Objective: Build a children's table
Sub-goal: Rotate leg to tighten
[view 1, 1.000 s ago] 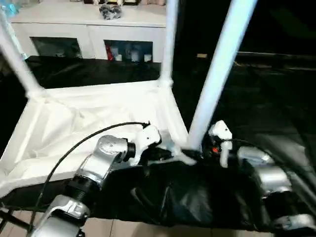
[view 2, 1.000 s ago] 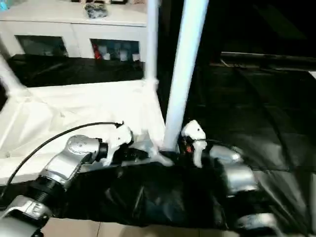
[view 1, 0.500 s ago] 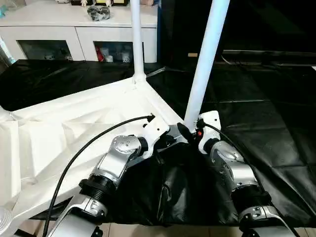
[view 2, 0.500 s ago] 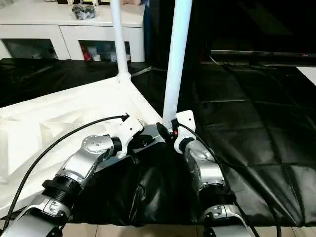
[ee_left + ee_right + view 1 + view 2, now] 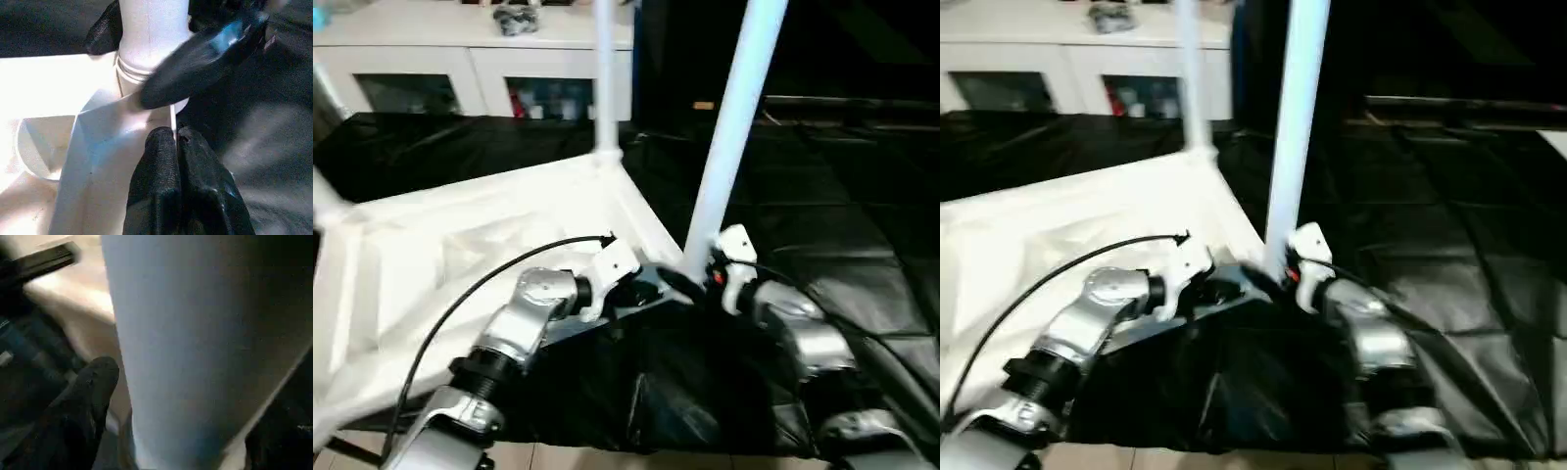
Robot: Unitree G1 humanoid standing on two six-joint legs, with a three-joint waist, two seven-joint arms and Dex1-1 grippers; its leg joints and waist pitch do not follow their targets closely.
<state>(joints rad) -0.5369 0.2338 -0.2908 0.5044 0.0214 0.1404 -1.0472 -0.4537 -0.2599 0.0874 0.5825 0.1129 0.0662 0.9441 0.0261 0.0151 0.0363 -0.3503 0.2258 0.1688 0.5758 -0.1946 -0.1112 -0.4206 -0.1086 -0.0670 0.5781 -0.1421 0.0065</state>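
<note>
Black-draped work table [image 5: 862,235] carries the job; white cabinet [image 5: 460,59] stands behind it.

Tabletop [image 5: 460,264] lies upside down, ribbed side up, on the robot's left half of the surface. Its near-right corner socket [image 5: 122,112] sits at the front edge, right between the two wrists.

Near leg [image 5: 734,127] stands in that socket, long axis close to vertical, leaning slightly to the right at the top. Far leg [image 5: 605,78] is upright in the far-right corner. A third leg [image 5: 328,201] shows at the left edge, blurred.

Key relation: the near leg's base is directly ahead of the right gripper [image 5: 161,406], one finger [image 5: 90,391] on each side of the tube with visible slack, so the jaws stand spread around it rather than clamping it. Right arm is the nearer one for any push or twist on the leg.

Left gripper [image 5: 176,139] is closed, fingertips [image 5: 161,147] pinched on the thin rim of the tabletop just below the socket, likely steadying it.

Room: open black cloth to the right of the leg and clear space above it. Left side is crowded by the left gripper and the rim. Table front edge is close under both wrists, so little margin toward the robot.

Can't tell from these views whether the leg is fully seated.
</note>
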